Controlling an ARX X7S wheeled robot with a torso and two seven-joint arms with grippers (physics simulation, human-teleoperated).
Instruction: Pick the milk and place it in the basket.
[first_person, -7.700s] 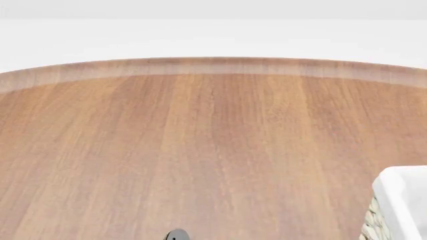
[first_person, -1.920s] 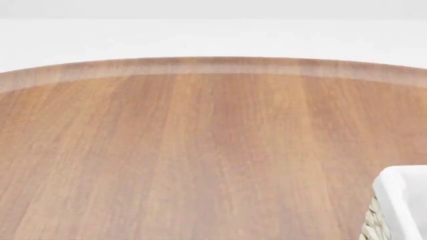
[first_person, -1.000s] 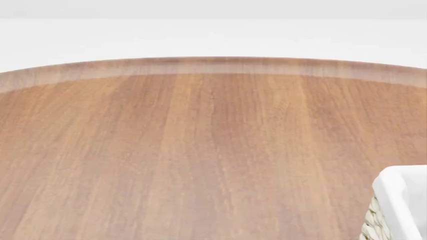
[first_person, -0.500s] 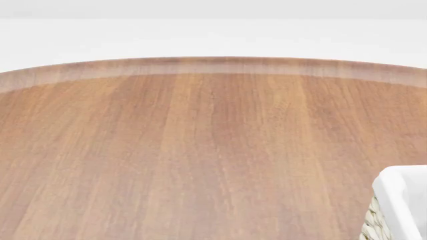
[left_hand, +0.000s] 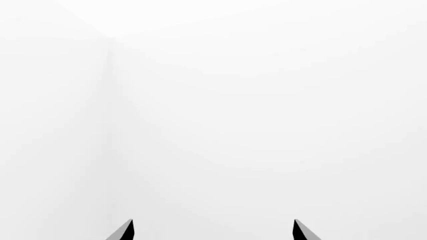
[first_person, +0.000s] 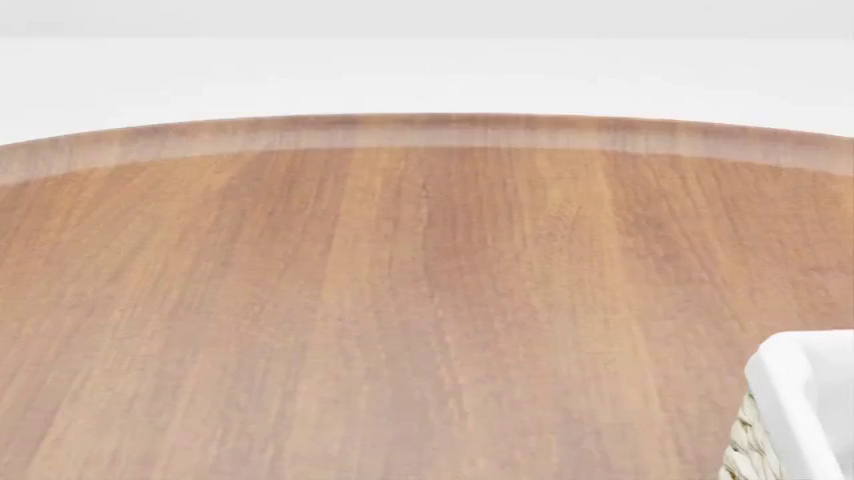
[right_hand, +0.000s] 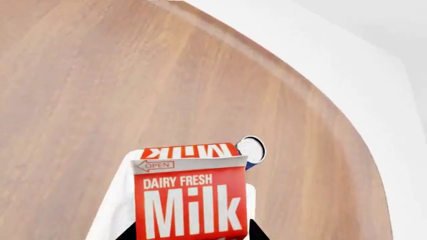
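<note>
Above the wooden table (right_hand: 100, 90), the right gripper (right_hand: 192, 232) clamps the milk (right_hand: 190, 197) between its fingers, lifted presumably for carrying to the basket (first_person: 801, 400) at the head view's corner, while the left gripper (left_hand: 213, 232) gapes empty.

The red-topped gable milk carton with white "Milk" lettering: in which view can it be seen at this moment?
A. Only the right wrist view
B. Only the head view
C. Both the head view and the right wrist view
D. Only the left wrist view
A. The red-topped gable milk carton fills the right wrist view; the head view shows only the round wooden table and a corner of the cream wicker basket with white liner.
</note>
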